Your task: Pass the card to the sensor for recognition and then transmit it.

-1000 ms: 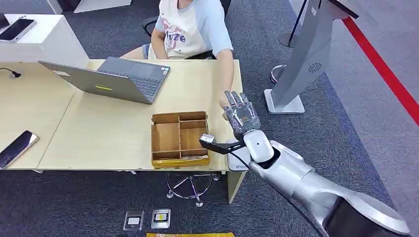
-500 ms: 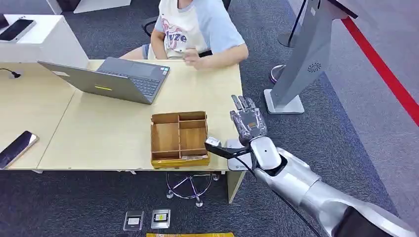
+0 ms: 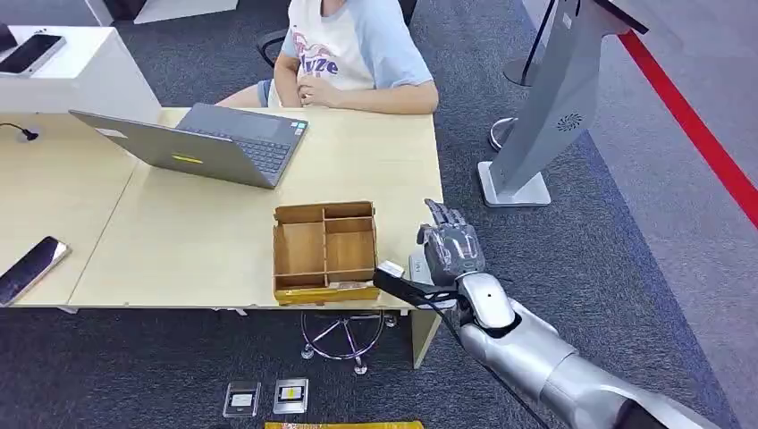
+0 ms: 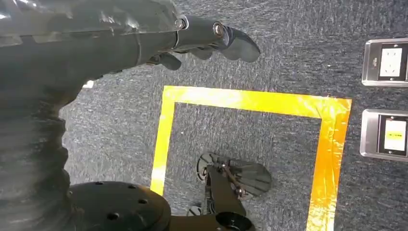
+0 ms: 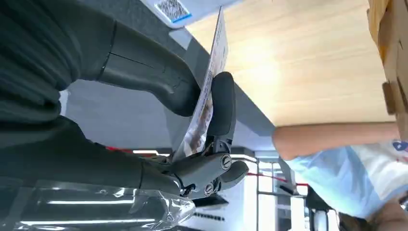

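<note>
My right hand [image 3: 451,248] hovers over the table's right front corner, back of the hand up. In the right wrist view it [image 5: 202,120] pinches a thin card [image 5: 208,94] between thumb and a finger; the card shows edge-on. A flat white sensor pad [image 3: 416,264] lies under the hand at the table edge, mostly hidden by it; its corner with a printed code [image 5: 169,7] shows close to the card. My left hand [image 4: 207,38] hangs over the carpet with nothing in it.
A wooden divided box [image 3: 324,252] sits just left of my right hand. A person [image 3: 353,54] sits at the table's far side, behind an open laptop [image 3: 210,143]. A phone [image 3: 31,266] lies far left. A grey kiosk stand [image 3: 545,116] rises at the right.
My right hand drew back from the person toward me and now sits over the pad at the table's near corner. The person's arm has pulled back to their chest.
</note>
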Controlling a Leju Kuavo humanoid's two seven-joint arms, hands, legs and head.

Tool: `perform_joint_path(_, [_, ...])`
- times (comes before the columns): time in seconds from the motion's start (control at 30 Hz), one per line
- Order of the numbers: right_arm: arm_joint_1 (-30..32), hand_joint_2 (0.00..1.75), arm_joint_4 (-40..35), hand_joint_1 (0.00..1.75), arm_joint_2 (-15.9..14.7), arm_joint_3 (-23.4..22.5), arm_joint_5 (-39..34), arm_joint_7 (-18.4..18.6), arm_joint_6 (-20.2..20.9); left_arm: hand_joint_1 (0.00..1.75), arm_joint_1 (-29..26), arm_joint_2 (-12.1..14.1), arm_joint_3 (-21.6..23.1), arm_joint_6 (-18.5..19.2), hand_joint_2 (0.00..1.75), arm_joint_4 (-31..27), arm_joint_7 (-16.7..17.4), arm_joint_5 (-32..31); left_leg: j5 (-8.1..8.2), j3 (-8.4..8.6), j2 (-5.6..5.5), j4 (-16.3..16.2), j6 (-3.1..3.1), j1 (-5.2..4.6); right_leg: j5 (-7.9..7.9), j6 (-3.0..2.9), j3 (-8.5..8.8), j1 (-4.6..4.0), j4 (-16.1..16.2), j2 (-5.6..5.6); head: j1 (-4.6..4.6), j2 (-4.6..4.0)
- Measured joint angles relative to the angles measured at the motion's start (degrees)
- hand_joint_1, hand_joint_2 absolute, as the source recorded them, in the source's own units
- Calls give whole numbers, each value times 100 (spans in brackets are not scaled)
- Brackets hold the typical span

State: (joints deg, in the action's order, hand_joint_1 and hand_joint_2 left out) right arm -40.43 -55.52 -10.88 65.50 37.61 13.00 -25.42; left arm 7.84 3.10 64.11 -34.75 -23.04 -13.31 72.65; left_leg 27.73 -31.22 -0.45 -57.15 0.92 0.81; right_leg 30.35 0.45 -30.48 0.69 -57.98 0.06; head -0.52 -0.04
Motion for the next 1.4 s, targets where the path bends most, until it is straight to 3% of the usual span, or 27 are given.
perform_joint_path(0.6, [371, 175, 142, 175, 20, -210, -225, 131, -212, 0, -29, -31, 0, 9, 175, 0, -59, 120, 0, 2, 1, 0, 0, 0, 0, 0, -1, 0, 0, 2, -2, 0])
perform_joint_path(1.4, [1068, 175, 151, 175, -118, -793, -590, 182, -850, 0, -92, -20, -2, -39, 175, 0, -140, 238, 0, 9, 1, 0, 0, 0, 0, 0, 6, 0, 1, 2, 0, -2])
